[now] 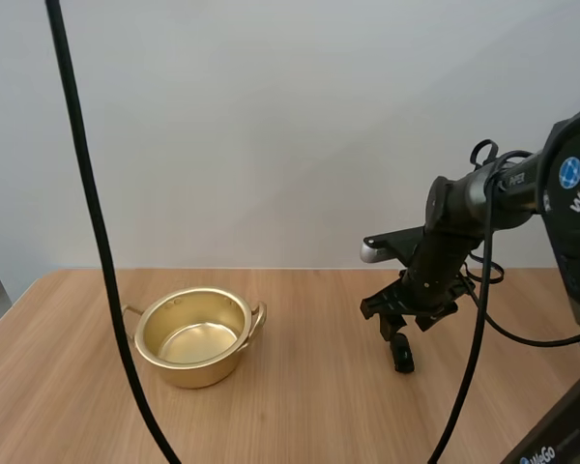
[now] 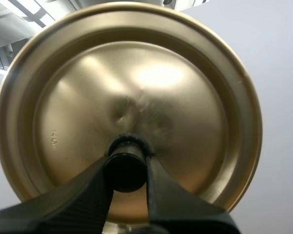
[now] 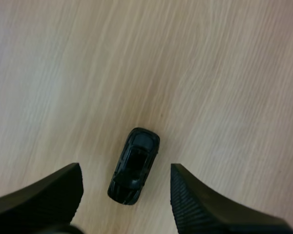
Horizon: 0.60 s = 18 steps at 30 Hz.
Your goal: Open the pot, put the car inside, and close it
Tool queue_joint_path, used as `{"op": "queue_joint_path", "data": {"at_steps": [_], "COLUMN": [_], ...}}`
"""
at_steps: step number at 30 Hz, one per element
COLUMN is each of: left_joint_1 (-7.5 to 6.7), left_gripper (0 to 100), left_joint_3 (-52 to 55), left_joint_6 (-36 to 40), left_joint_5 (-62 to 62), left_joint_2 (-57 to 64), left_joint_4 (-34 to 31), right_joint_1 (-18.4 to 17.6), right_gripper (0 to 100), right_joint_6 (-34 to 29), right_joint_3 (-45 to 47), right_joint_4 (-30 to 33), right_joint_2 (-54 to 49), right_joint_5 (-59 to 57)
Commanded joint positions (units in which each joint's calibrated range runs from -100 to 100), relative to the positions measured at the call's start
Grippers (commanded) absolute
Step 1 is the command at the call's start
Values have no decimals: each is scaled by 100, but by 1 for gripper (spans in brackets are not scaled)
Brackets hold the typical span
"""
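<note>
- Car (image 3: pixel 133 165) lies on the table (image 3: pixel 224 73), framed between the wide-open, empty jaws of the right gripper (image 3: pixel 126 171).
- Pot (image 1: pixel 188 372) stands open, well apart; its lid (image 2: pixel 136 83) is pinched by the knob in the left gripper (image 2: pixel 127 168).
- Pickup is judged unfinished: lowering and closing on the car are called for.

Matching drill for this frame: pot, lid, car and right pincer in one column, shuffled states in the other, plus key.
Column one:
1. pot
2. lid
3. car
4. right pincer

Column two:
a. open, above the car
b. pinched in the left pincer
c. uncovered and empty on the table
d. lying loose on the table

Pairs: 1-c, 2-b, 3-d, 4-a
</note>
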<state>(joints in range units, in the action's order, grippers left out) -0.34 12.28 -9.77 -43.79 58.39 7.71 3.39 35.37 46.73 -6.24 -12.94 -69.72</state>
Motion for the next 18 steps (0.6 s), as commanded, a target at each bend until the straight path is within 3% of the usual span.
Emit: {"op": "queue_joint_path", "data": {"at_steps": [1,18], "left_joint_1": [0,0], "left_gripper": [0,0], "left_joint_3": [-8,-8], "left_joint_6": [3,-122], "left_joint_5": [11,11], "left_joint_2": [-5,-5], "left_joint_4": [-9,-30], "right_joint_1": [1,1], "right_gripper": [88,87], "right_joint_6": [-57,-69], "right_joint_3": [1,1], "right_joint_4": [6,17], "right_joint_2": [106,1064], "right_joint_5": [122,922]}}
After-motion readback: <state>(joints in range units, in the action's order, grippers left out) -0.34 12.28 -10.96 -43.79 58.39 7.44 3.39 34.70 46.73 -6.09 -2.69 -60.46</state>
